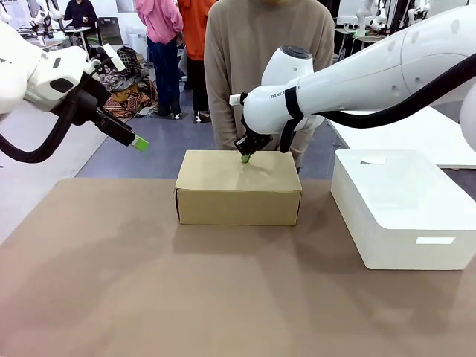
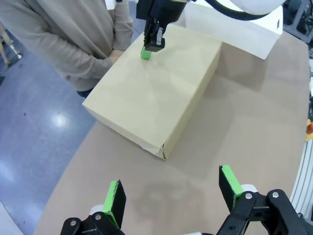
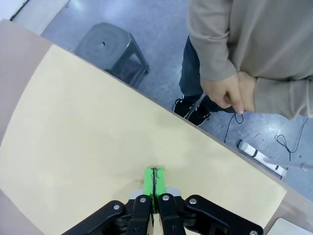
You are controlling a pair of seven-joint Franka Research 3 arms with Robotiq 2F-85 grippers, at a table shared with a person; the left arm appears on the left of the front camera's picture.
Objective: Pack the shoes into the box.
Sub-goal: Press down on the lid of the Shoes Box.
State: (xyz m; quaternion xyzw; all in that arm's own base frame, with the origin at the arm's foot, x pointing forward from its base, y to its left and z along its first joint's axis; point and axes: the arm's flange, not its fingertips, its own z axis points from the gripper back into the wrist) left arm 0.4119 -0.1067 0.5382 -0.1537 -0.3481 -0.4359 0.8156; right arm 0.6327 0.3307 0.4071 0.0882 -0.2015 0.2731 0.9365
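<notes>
The tan cardboard box [image 1: 238, 186] sits shut at the far middle of the table, its flat lid down; it lies at the top centre of the left wrist view [image 2: 156, 93] and spreads across the right wrist view [image 3: 98, 147]. The person's shoes are in view. My right gripper [image 1: 245, 158] is shut with nothing between its pads, its tips on or just above the lid near the far edge [image 2: 145, 52] [image 3: 154, 177]. Up at the left, well away from the box, my left gripper [image 1: 139, 143] stands open and empty [image 2: 171, 188].
A larger white box [image 1: 401, 204] stands at the right of the table. A person in a beige sweater [image 1: 268, 44] stands just behind the tan box, hands clasped [image 3: 232, 90]. A grey stool [image 3: 110, 51] is on the floor beyond the table.
</notes>
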